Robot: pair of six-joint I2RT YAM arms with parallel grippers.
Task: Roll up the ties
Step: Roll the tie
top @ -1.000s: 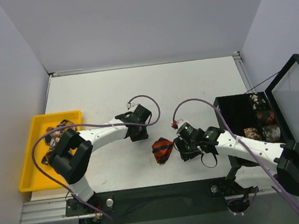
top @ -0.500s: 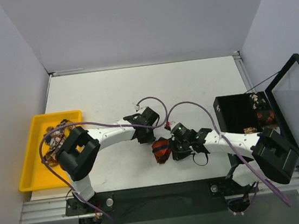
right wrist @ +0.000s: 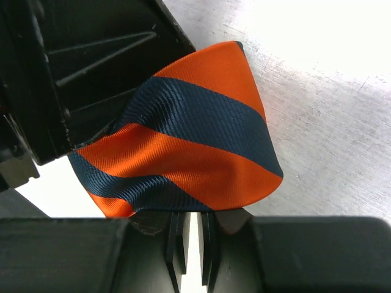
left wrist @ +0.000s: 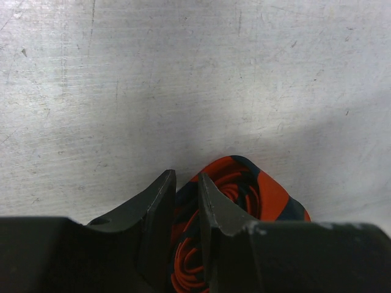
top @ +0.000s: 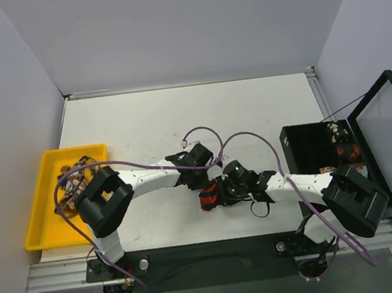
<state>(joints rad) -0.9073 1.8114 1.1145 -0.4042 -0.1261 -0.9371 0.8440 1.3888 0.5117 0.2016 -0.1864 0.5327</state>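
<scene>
The red-orange and black striped tie [top: 208, 197] sits rolled on the white table, between my two grippers. In the left wrist view its spiral [left wrist: 238, 189] shows end-on. My left gripper [top: 200, 182] [left wrist: 185, 186] stands over the roll, its jaws nearly closed with layers of the roll pinched between them. In the right wrist view the striped tie [right wrist: 183, 140] fills the middle of the frame. My right gripper [top: 224, 190] [right wrist: 190, 215] is against its lower edge. Its jaws are almost together with only a thin bright slit between them. Patterned brown ties [top: 75, 179] lie in the yellow tray.
The yellow tray [top: 41, 237] stands at the left edge. A black box [top: 302, 140] with its lid [top: 388, 137] open stands at the right and holds several rolled ties [top: 345, 153]. Purple cables loop over both arms.
My left gripper moved right and nearer, down onto the roll. My right gripper moved left until it met the roll. The roll itself has barely shifted.
</scene>
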